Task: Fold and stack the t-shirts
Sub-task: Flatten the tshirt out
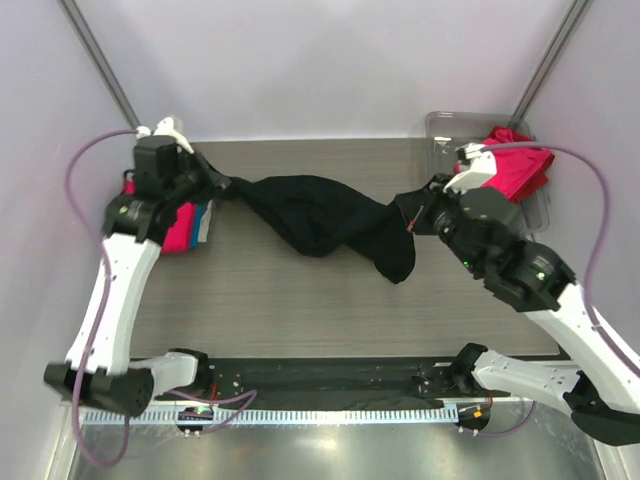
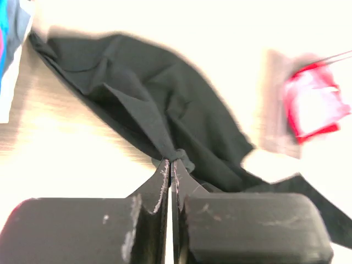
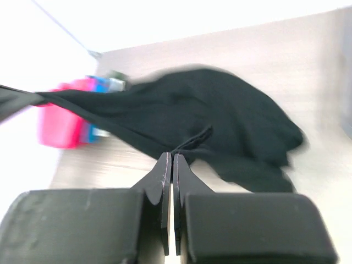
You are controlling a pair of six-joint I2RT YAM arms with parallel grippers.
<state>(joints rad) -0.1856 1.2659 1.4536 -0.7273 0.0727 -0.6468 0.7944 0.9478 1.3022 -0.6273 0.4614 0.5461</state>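
The large black t-shirt (image 1: 320,215) hangs stretched between my two grippers above the table, sagging in the middle. My left gripper (image 1: 222,186) is shut on its left end; the left wrist view shows the cloth (image 2: 165,110) pinched at the fingertips (image 2: 171,161). My right gripper (image 1: 408,212) is shut on its right end, with a fold drooping below; the right wrist view shows the cloth (image 3: 209,115) held at the fingertips (image 3: 172,155). A folded pink and teal-blue stack (image 1: 188,226) lies under the left arm. A red-pink shirt (image 1: 520,165) lies in the tray.
The clear grey plastic tray (image 1: 440,130) stands at the back right corner. The pink and blue stack also shows in the right wrist view (image 3: 66,118). The wooden table (image 1: 300,300) runs forward to the arm bases. Purple cables loop from both wrists.
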